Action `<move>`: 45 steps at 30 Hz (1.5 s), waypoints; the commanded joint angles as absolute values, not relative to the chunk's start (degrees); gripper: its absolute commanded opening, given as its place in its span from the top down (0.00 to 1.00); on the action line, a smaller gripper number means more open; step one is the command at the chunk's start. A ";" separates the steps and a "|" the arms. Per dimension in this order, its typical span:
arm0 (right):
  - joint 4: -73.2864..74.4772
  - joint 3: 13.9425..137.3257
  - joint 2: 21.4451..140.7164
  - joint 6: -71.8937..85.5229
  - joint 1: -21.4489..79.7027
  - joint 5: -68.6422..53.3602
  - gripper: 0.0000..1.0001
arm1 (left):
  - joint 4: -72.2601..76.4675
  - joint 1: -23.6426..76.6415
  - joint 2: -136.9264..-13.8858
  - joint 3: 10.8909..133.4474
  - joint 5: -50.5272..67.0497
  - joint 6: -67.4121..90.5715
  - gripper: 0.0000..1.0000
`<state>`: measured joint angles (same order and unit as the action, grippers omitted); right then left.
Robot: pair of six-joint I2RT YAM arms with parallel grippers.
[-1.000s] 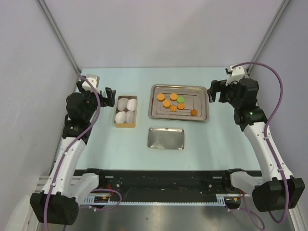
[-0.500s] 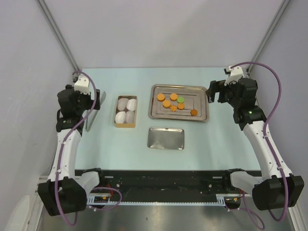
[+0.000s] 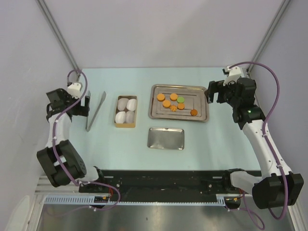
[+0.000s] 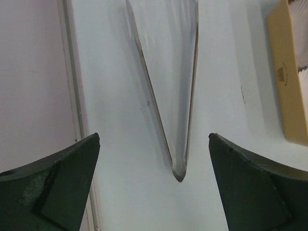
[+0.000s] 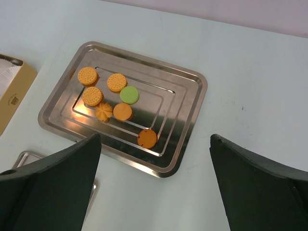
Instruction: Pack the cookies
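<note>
Several orange cookies (image 3: 166, 103) and one green cookie (image 3: 181, 99) lie on the large steel tray (image 3: 202, 116) at the table's back middle. The right wrist view shows the green cookie (image 5: 129, 95) among the orange cookies (image 5: 92, 96), and one orange cookie (image 5: 147, 138) apart near the tray's (image 5: 180, 122) corner. My right gripper (image 3: 211, 91) hovers open by the tray's right end, with nothing between its fingers (image 5: 250, 187). My left gripper (image 3: 85, 104) is open at the far left, over the hinge end of the metal tongs (image 4: 171, 72).
The tongs (image 3: 96, 110) lie flat on the table left of a cardboard box (image 3: 125, 111) holding white paper cups. A smaller steel tray (image 3: 166, 138) sits in front of the large one. The enclosure's left wall runs close beside my left arm.
My left arm has swung from beside the box out to the table's left edge, uncovering the tongs. The right arm has barely moved.
</note>
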<state>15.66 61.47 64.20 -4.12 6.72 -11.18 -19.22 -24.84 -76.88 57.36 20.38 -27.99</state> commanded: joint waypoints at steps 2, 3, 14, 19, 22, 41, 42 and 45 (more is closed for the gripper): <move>14.77 62.14 64.60 -4.57 7.82 -12.83 0.00 | -18.55 -25.14 -82.69 58.97 22.76 -33.40 0.00; 14.77 62.14 64.69 -4.66 8.00 -12.83 0.00 | -17.94 -25.22 -83.58 58.89 22.85 -33.22 0.00; 14.85 62.05 66.36 -5.27 9.49 -12.83 0.00 | -14.59 -24.52 -93.42 59.94 22.68 -33.92 0.00; 14.77 62.14 67.06 -5.62 9.84 -12.22 0.00 | -14.06 -22.94 -96.23 59.85 21.71 -35.68 0.00; 14.77 62.14 67.32 -5.71 10.02 -12.04 0.00 | -12.66 -21.89 -97.55 59.77 20.13 -36.21 0.00; 14.85 62.05 68.82 -6.24 10.11 -11.69 0.00 | -8.02 -16.62 -101.61 59.43 13.72 -37.88 0.06; 14.85 62.14 68.91 -6.33 10.11 -11.69 0.00 | -6.95 -16.35 -101.34 58.54 12.84 -37.97 0.06; 14.85 62.14 69.26 -6.24 10.11 -11.78 0.00 | -5.10 -15.47 -101.42 57.22 10.99 -37.71 0.09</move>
<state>15.97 61.47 68.82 -5.23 9.80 -12.34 -9.04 -16.71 -102.63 59.18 13.82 -36.07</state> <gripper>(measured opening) 0.995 0.932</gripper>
